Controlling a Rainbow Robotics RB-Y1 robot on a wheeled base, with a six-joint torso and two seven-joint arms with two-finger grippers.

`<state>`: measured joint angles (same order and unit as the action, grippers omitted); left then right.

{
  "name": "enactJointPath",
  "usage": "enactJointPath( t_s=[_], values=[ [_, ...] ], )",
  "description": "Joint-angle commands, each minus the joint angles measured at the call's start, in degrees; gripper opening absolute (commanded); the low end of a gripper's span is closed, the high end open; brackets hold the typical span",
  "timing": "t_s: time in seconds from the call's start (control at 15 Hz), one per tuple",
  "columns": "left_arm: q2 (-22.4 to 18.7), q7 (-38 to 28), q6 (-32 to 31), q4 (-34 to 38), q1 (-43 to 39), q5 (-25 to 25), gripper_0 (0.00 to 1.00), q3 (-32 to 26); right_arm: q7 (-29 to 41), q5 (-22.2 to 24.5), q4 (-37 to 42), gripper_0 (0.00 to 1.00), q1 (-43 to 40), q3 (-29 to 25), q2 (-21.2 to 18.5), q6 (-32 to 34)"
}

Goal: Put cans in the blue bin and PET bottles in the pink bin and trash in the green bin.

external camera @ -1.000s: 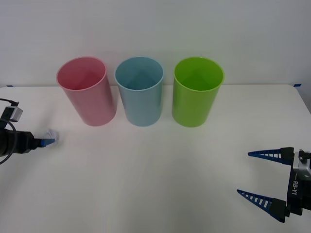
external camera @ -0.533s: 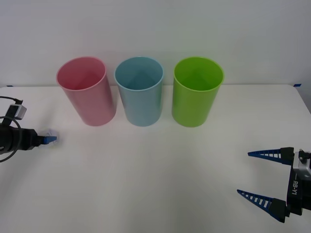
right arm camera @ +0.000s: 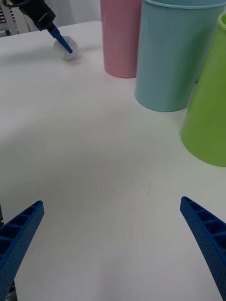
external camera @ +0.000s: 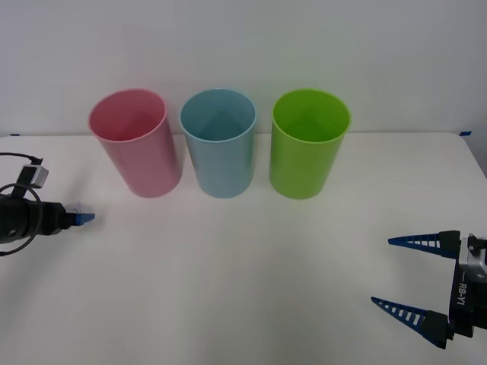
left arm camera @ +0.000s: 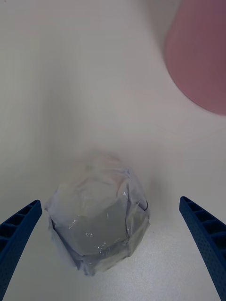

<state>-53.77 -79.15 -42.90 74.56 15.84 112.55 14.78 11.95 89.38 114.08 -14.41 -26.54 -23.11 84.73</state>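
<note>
Closing in on the trash (left arm camera: 97, 218) — left gripper (left arm camera: 113, 249) advanced a little along the white table (external camera: 243, 274) since a second ago, toward the pink bin's side. Fingers spread wide, one on either side of the crumpled ball, neither touching it; ball resting on the table, not lifted. From the right wrist view, same ball (right arm camera: 69, 49) seen partly behind the blue fingertip, near the pink bin (external camera: 137, 143) but apart from it.

Standing in a row at the table's far side: pink bin, blue bin (external camera: 219, 142), green bin (external camera: 307, 143) — upright, close together, mouths open.

Right gripper (external camera: 402, 277) parked well above the table at the near right, jaws apart, holding nothing, unchanged.

Judged status: approach nearly finished, grasp not yet made. Next likely needed — fingers brought together on the ball, then a carry past pink and blue to the green bin, farthest from this arm.
</note>
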Motion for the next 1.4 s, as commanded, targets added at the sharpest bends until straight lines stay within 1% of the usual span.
enactJointPath(
  t_s=[0.07, 0.47, 0.73, 1.4],
  values=[
    [0.5, 0.4, 0.5, -1.4, 0.4, 0.4, 1.00, 0.0, 0.0, 0.0, 0.0, 1.00, 0.0, 0.0, 0.0, 0.0],
    [1.3, 0.5, 0.8, -2.4, 0.5, 0.8, 1.00, 0.0, 0.0, 0.0, 0.0, 1.00, 0.0, 0.0, 0.0, 0.0],
    [3.3, 2.1, 1.3, -5.8, 2.0, 1.2, 1.00, 0.0, 0.0, 0.0, 0.0, 1.00, 0.0, 0.0, 0.0, 0.0],
    [3.9, 2.2, 1.6, -6.7, 2.5, 1.3, 1.00, 0.1, 0.0, 0.0, 0.0, 1.00, 0.0, 0.0, 0.0, 0.0]
  ],
)
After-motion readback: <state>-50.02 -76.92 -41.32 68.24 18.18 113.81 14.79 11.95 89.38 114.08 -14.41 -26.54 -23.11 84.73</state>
